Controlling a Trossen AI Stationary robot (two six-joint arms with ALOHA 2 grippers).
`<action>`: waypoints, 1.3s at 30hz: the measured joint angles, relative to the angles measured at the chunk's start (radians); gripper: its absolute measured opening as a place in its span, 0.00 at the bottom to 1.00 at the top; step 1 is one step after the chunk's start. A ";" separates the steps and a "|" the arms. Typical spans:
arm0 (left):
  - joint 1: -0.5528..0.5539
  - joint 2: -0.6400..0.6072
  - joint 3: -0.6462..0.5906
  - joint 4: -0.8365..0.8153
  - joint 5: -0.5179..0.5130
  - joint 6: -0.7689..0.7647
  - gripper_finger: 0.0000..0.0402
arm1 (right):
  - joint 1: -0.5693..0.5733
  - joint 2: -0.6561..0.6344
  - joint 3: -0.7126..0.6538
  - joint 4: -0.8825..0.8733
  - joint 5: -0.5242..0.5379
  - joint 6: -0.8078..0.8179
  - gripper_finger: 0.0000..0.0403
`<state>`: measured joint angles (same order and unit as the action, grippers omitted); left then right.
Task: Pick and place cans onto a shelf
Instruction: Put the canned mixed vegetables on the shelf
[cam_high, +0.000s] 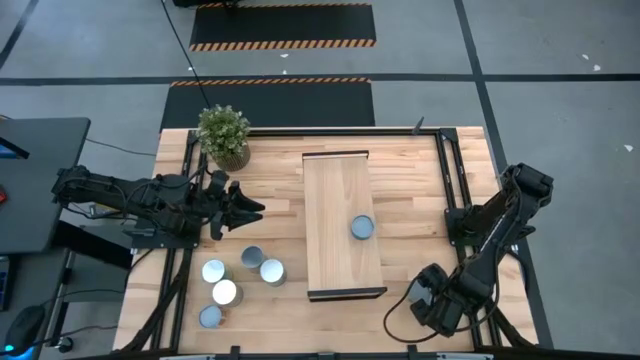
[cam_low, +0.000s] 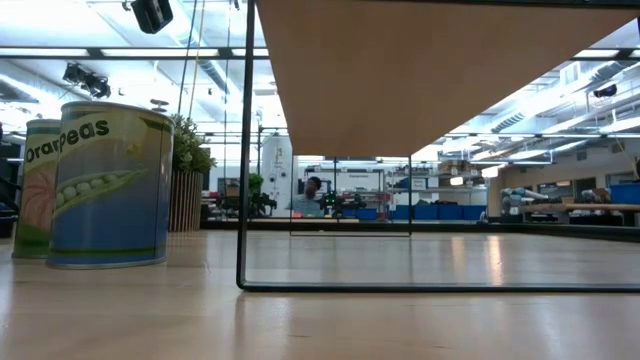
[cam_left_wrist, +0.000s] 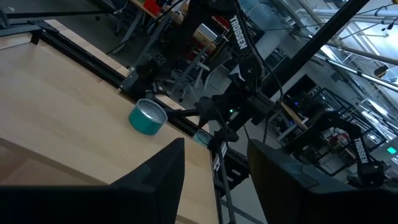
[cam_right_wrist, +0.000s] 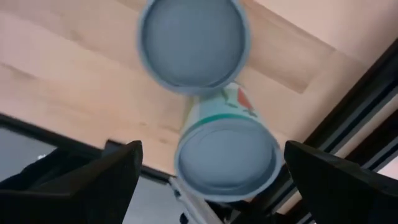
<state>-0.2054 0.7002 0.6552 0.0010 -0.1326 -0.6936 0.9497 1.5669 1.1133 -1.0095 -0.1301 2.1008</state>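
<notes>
Cans (cam_high: 241, 279) sit on the table from above, one can (cam_high: 363, 228) on the shelf (cam_high: 342, 200), left gripper (cam_high: 250, 208) part open and empty beside it; the right wrist view shows right gripper (cam_right_wrist: 211, 168) wide open over two cans

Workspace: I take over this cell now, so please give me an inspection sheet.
Surface: wooden tabletop, nothing wrong seen.
Job's things: shelf holds one can; five cans stand on the tabletop to its left; two cans by the right gripper.
Clutter: potted plant at the back.
Grippers: left gripper and right gripper open, empty.
Cables: black cable over the floor.
Surroundings: striped floor mats; a person far off.
</notes>
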 joint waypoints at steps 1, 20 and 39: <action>0.000 0.000 0.000 0.000 0.000 0.000 0.45 | 0.001 0.000 -0.006 0.003 -0.001 0.002 0.99; 0.000 0.000 0.000 -0.014 0.000 -0.002 0.45 | 0.008 0.000 -0.151 0.227 -0.047 0.043 0.86; 0.000 0.000 0.000 -0.014 0.000 0.000 0.45 | -0.066 -0.191 -0.016 -0.207 -0.010 -0.243 0.75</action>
<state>-0.2050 0.7002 0.6552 -0.0133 -0.1329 -0.6937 0.8841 1.3755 1.0976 -1.2164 -0.1400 1.8577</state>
